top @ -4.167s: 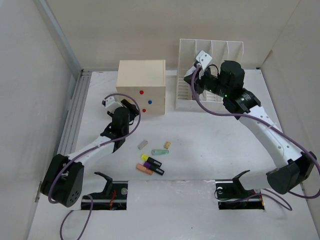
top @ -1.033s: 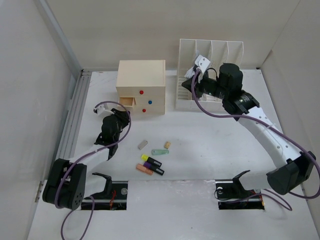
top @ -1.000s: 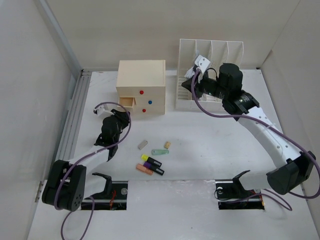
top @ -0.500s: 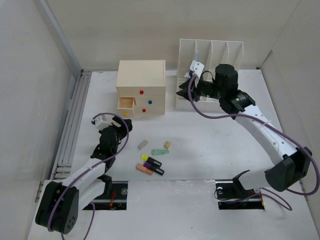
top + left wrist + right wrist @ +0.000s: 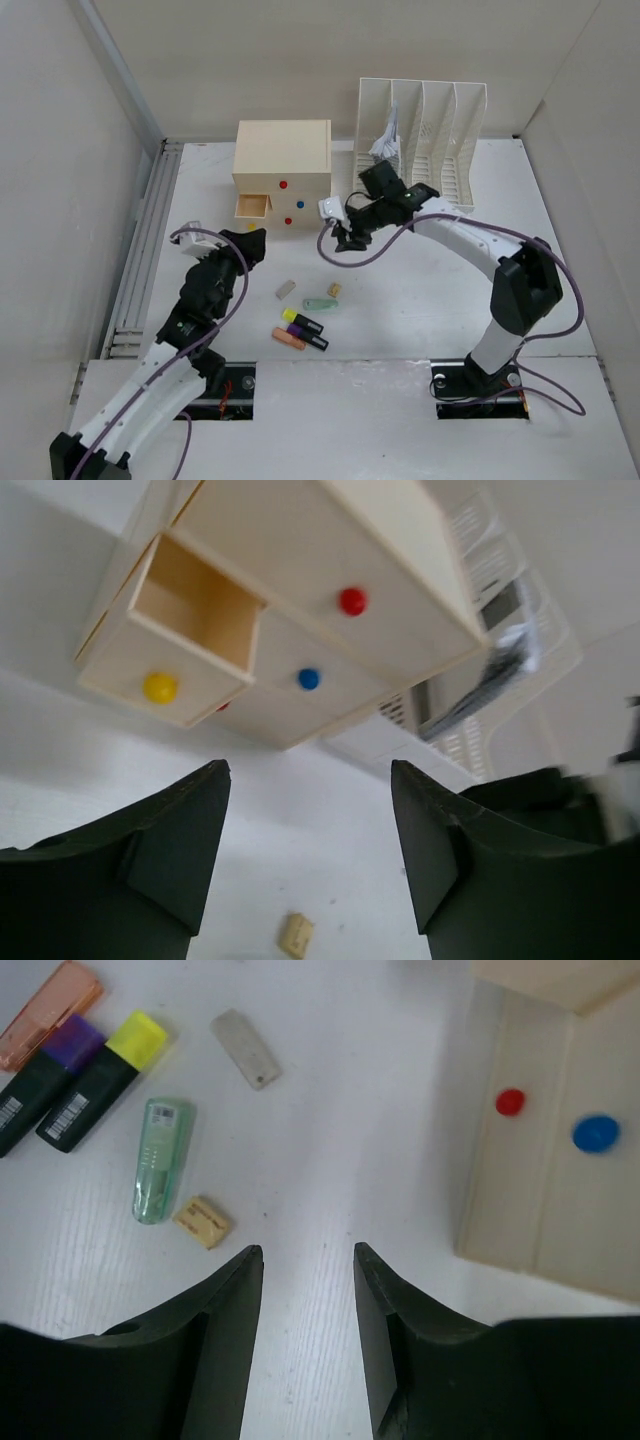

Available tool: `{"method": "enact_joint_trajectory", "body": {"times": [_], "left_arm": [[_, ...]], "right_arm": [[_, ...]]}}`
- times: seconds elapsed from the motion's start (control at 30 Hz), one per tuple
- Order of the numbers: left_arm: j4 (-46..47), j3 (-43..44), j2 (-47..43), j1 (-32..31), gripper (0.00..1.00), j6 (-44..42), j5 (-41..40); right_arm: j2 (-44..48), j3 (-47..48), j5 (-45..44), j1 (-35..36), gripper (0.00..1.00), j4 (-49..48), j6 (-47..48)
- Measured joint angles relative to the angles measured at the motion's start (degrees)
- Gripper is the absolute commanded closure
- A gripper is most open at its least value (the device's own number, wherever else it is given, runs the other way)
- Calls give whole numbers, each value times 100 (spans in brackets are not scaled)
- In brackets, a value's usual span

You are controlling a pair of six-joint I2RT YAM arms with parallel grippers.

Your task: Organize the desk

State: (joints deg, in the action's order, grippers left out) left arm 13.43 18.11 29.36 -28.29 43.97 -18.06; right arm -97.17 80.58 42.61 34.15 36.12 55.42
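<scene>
The white desk (image 5: 430, 300) holds a loose cluster: a grey eraser (image 5: 286, 289), a tan eraser (image 5: 334, 289), a green piece (image 5: 320, 304), and yellow (image 5: 303, 321), purple (image 5: 308, 335) and orange (image 5: 288, 338) highlighters. My left gripper (image 5: 252, 240) is open and empty, in front of the drawer box's open left drawer (image 5: 250, 207). In the left wrist view the gripper (image 5: 310, 850) faces that yellow-knobbed drawer (image 5: 160, 687). My right gripper (image 5: 342, 238) is open and empty, low over the desk right of the box. In its wrist view the gripper (image 5: 305, 1260) is beside the tan eraser (image 5: 203, 1222).
The cream drawer box (image 5: 283, 165) stands at the back; its red-knobbed (image 5: 510, 1101) and blue-knobbed (image 5: 595, 1132) drawers are shut. The white file rack (image 5: 440, 130) stands to its right, with a dark and white item (image 5: 385, 140) in its left slot. Walls close both sides.
My left gripper pulled the left drawer open and backed away towards me. My right gripper left the file rack and came down left over the desk, beside the box.
</scene>
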Motion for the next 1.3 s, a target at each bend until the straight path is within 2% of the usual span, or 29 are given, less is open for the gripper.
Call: {"method": "enact_joint_trajectory", "body": {"times": [0.03,0.07,0.1,0.17,0.2,0.27,0.33,0.43,0.47,0.63,0.87,1.3], "left_arm": [[-203,205,-120,-74,44,-44,-17],[-350,420,-219,-127,57,-83,-26],[-490,649,-310,-166,66,-155,2],[-699,1119,-437,-227,75,-352,72],[-778,1349,-481,-247,85,-481,144],[-1064,1904,-535,-251,87,-855,271],[-1255,2509,-481,-251,84,-1366,369],[-1322,3077,-457,-251,70,-2205,496],[-1279,3102,-481,-251,61,-2446,533],[-1377,2553,-664,-251,48,-3307,822],[-1504,2306,-922,-251,40,-3654,1005],[-1429,2273,-1360,-251,39,-3668,887]], "right_arm": [[-35,-7,-120,184,53,44,164],[-61,-7,-258,372,53,74,310],[-87,-7,-354,527,53,79,417],[-149,-7,-557,791,53,72,570],[-190,-7,-643,894,53,70,634],[-315,-7,-800,1058,53,28,702],[-533,26,-955,1196,53,-13,719],[-1095,310,-1147,1432,53,-13,704],[-1276,424,-1196,1506,53,-13,682],[-1998,994,-1384,1810,53,-15,595],[-2413,1534,-1517,2039,53,-15,490],[-2911,1838,-1537,2304,53,223,435]]}}
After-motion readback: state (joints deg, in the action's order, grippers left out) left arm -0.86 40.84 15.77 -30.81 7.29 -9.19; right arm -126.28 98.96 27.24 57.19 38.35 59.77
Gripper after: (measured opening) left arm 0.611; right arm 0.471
